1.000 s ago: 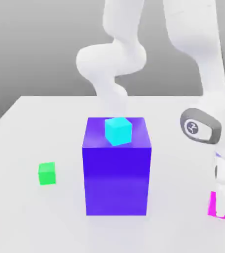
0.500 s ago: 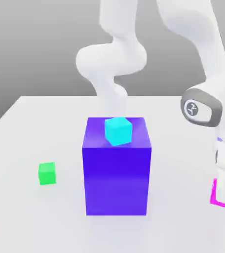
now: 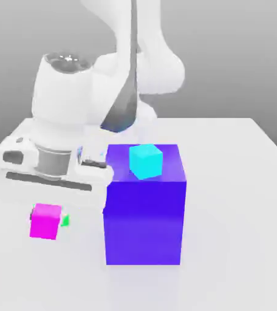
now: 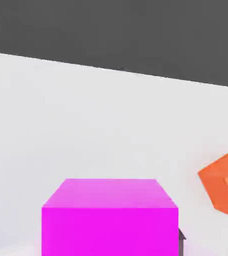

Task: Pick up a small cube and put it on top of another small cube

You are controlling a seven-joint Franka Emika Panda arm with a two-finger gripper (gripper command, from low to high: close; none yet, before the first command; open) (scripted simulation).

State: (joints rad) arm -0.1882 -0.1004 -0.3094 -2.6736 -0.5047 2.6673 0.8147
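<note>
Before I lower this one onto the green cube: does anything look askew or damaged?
Nothing looks damaged. The magenta cube leans slightly in the exterior view, held in the pincer and partly hiding the green cube. The cyan cube sits turned relative to the blue block's edges, but rests flat on top.

no readable text, labels, numbers or signs

Observed: a pale, near-white table (image 3: 238,212) with a smooth, plain surface, its far edge running straight across the exterior view. Behind it — a plain grey backdrop (image 3: 226,73), unmarked in tone. Lighting even and bright; in the hand view, a dark grey area adjoins the pale surface.
</note>
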